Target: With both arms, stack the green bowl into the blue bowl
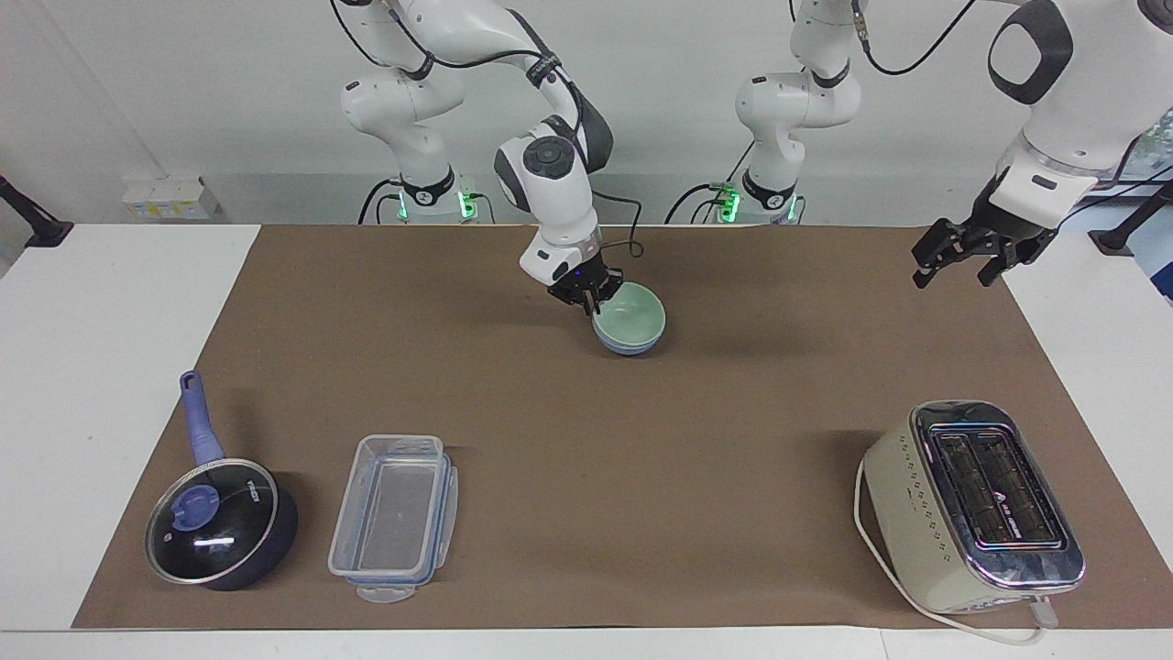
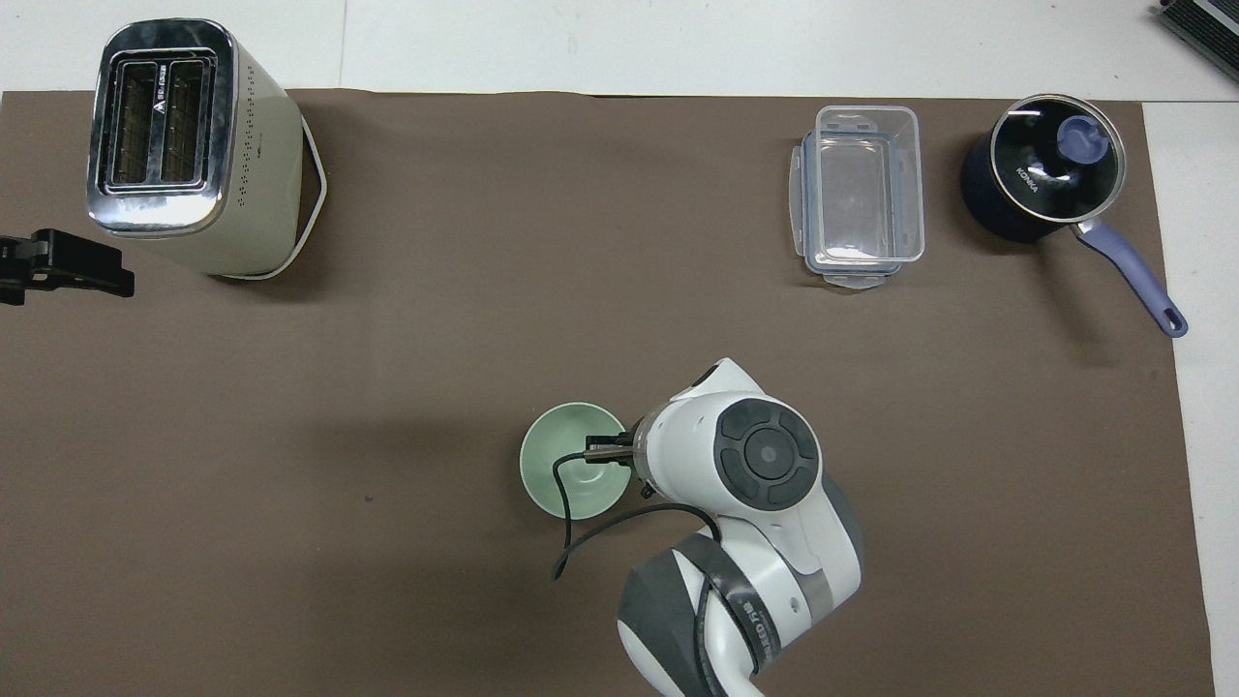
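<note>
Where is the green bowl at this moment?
The green bowl sits nested in the blue bowl mid-mat, at the right gripper.

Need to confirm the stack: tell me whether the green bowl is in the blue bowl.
In. The green bowl sits nested and upright in the blue bowl, only the blue one's lower wall showing.

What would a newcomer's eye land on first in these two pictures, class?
First, the green bowl nested in the blue bowl mid-mat, with the right gripper at its rim on the side toward the right arm's end. Then the toaster at the left arm's end, farther from the robots, and the left gripper open, waiting above the mat's edge.
</note>
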Controlling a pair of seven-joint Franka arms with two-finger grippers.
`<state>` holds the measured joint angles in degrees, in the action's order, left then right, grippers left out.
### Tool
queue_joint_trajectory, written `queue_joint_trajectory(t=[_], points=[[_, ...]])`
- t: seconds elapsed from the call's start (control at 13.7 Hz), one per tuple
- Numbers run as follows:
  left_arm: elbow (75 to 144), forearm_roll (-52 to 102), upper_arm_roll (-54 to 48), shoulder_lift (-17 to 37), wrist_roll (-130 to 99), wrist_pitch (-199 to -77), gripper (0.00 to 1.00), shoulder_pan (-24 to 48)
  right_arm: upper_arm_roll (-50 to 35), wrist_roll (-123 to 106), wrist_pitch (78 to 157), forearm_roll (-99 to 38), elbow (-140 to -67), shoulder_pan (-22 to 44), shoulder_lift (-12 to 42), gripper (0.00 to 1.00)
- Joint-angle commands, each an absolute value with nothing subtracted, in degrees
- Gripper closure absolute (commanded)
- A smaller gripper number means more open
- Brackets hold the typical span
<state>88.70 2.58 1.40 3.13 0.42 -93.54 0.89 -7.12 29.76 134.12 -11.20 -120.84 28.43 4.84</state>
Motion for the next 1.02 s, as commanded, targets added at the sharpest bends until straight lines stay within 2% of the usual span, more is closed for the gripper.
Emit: queue_joint_trajectory(t=[0.0, 0.36, 0.66, 0.95], points=[[87.80, 1.32, 0.97, 3.34, -0.18, -92.20, 0.00, 0.44, -7.12, 29.71, 130.89, -11.25, -121.20, 24.19, 0.01, 0.00], [87.80, 1.32, 0.97, 3.34, -0.18, -92.20, 0.00, 0.44, -7.03, 26.90, 122.19, -7.04, -116.30, 13.38, -4.57, 0.00], [87.80, 1.32, 0.97, 3.34, -0.18, -92.20, 0.00, 0.44, -7.03, 22.95, 110.76, -3.08, -105.67, 3.27, -4.22, 0.00], [87.80, 1.32, 0.97, 3.34, -0.18, -92.20, 0.00, 0.44, -7.03, 18.73, 99.51, -1.67, -95.64, -1.05, -3.17, 0.00]])
